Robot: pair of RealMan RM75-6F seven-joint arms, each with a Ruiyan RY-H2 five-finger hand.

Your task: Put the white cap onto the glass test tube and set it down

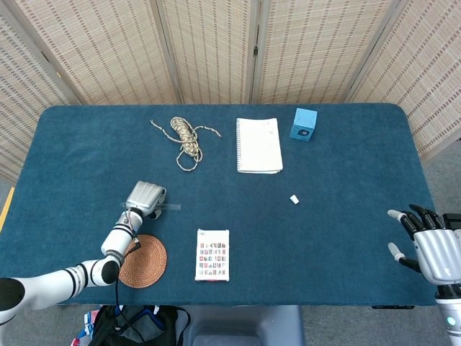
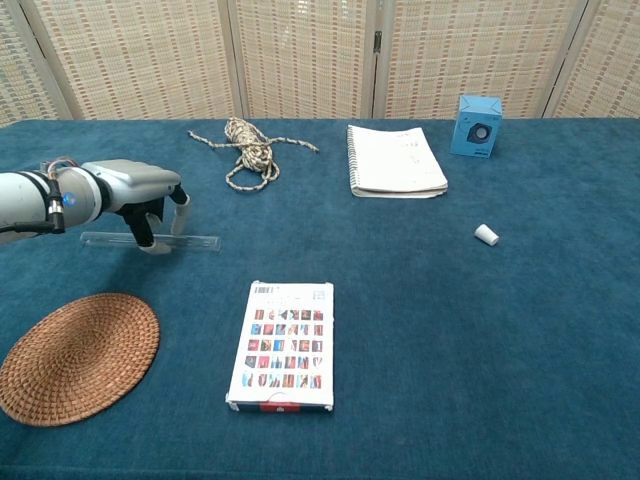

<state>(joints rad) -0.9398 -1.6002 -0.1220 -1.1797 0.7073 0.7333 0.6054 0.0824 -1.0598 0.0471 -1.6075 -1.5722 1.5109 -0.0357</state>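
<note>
The glass test tube (image 2: 190,241) lies flat on the blue table (image 2: 420,330) at the left; in the head view only its end (image 1: 173,207) shows past the hand. My left hand (image 2: 135,190) hovers low over the tube, fingers (image 2: 150,238) curved down on either side of it, and the tube still rests on the cloth. The white cap (image 2: 486,235) lies on its side at the right, also seen as a small white cap (image 1: 294,199) from above, far from both hands. My right hand (image 1: 428,249) stays open with fingers spread at the table's right edge, holding nothing.
A woven round mat (image 2: 75,355) lies near the left hand, a printed card pack (image 2: 282,345) in front of centre. A coiled rope (image 2: 248,150), a spiral notebook (image 2: 395,160) and a blue cube (image 2: 478,125) sit along the back. Folding screens stand behind.
</note>
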